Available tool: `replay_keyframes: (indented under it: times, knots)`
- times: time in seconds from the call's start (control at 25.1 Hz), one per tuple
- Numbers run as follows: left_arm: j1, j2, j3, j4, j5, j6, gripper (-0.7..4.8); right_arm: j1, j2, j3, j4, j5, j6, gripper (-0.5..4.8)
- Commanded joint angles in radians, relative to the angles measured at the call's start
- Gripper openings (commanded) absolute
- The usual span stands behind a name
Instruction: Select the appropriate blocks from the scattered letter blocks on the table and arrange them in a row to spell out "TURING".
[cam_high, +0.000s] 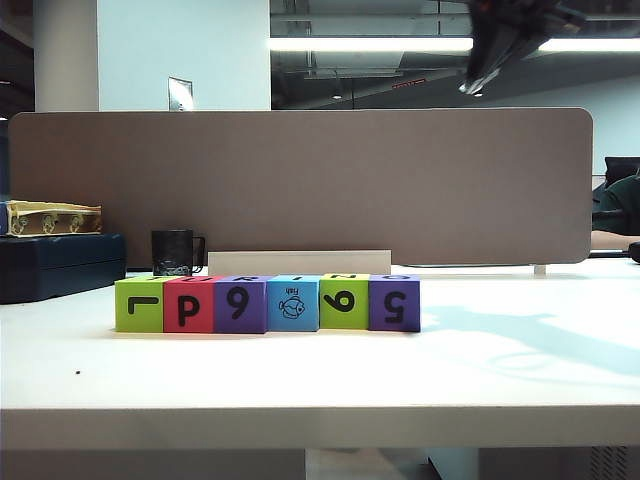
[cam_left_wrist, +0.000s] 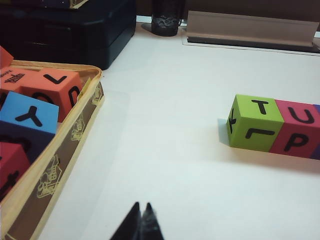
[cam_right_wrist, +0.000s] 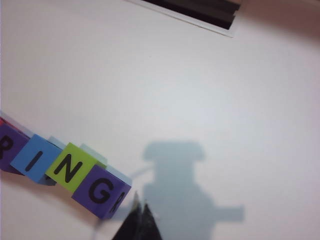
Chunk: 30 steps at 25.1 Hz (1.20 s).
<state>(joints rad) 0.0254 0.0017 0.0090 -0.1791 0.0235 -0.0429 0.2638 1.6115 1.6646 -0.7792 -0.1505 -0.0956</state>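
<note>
Six letter blocks (cam_high: 267, 304), left-right row.

Lime green end block (cam_left_wrist: 255, 121): "T" on top, "L" on the side.
Red block (cam_left_wrist: 298, 127): "U" on top, "P" on the side.
Row tops, right wrist view: blue block (cam_right_wrist: 36, 159) "I", green block (cam_right_wrist: 73, 168) "N", purple block (cam_right_wrist: 101, 191) "G".
Fish block front (cam_high: 292, 304): "Fish" over a fish drawing.
Blue block in the box (cam_left_wrist: 29, 117): "Y".
</note>
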Motion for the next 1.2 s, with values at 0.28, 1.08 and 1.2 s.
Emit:
replay_keyframes:
  times: [0.28, 1.08, 1.2]
  knots:
    - [0.000, 0.000, 0.001, -0.005, 0.003, -0.002, -0.05, -0.064, -0.183, -0.198, 0.167, 0.003, -0.002, -0.01]
    - [0.000, 0.000, 0.001, -0.005, 0.003, -0.002, -0.05, -0.138, -0.404, -0.445, 0.284, 0.003, 0.018, -0.01]
    - [0.000, 0.000, 0.001, -0.005, 0.003, -0.002, -0.05, -0.148, -0.430, -0.472, 0.288, 0.004, 0.018, -0.01]
